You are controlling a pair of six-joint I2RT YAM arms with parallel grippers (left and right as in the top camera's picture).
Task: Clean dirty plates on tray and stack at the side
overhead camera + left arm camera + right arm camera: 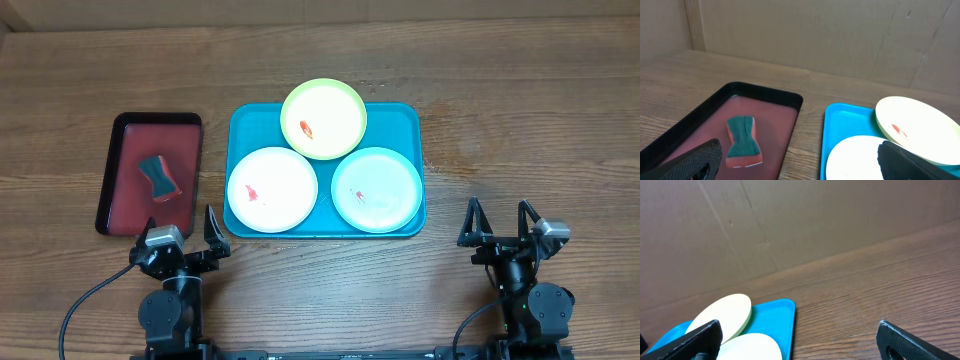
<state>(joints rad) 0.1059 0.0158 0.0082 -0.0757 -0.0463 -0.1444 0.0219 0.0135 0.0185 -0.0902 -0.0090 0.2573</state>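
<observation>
The teal-blue tray (405, 122) lies mid-table and holds three plates. The yellow-green plate (324, 119) sits at the back, leaning on the other two, with a red smear. The white plate (272, 189) is front left and the pale mint plate (377, 189) front right, both with red smears. My left gripper (182, 233) is open and empty near the front edge, left of the tray. My right gripper (498, 222) is open and empty, right of the tray. The left wrist view shows the tray (840, 122), white plate (852, 160) and yellow-green plate (917, 127).
A dark red tray (150, 172) left of the teal tray holds a sponge (160, 176) with a green top; it also shows in the left wrist view (743, 140). Bare wooden table lies right of the teal tray (875, 300). A cardboard wall stands behind.
</observation>
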